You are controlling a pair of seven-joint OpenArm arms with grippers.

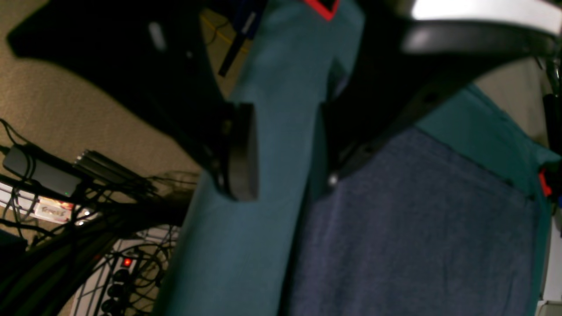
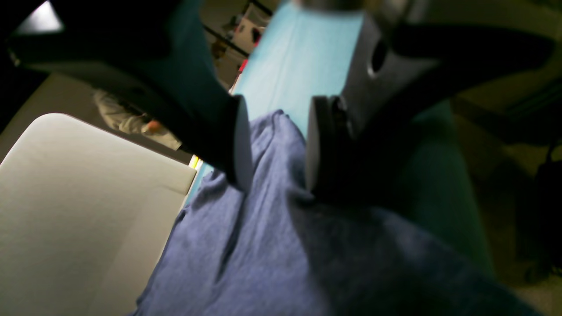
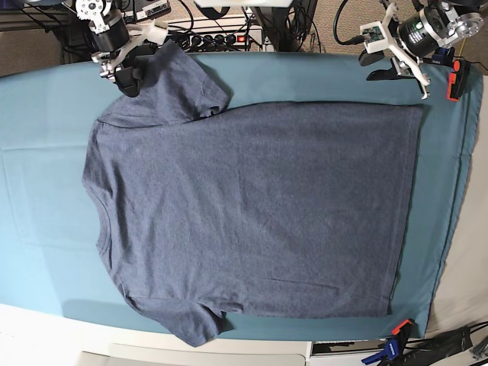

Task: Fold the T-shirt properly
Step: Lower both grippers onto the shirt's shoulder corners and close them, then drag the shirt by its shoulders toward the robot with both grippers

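The navy-blue T-shirt (image 3: 252, 206) lies flat on the teal cloth (image 3: 46, 229), collar to the left and hem to the right, with no print showing. My right gripper (image 3: 120, 76) is at the far left sleeve. In the right wrist view its jaws (image 2: 279, 149) stand apart at a raised fold of the sleeve (image 2: 272, 175), and I cannot tell whether the pads touch it. My left gripper (image 3: 402, 82) hovers just beyond the far hem corner. Its jaws (image 1: 285, 153) are open over bare teal cloth, with the shirt's edge (image 1: 417, 219) beside the right finger.
A power strip and tangled cables (image 1: 118, 272) lie beyond the table's far edge. A red clamp (image 3: 455, 80) holds the cloth at the far right corner, and more clamps (image 3: 396, 334) sit at the near right. A white tabletop (image 2: 79, 197) borders the cloth.
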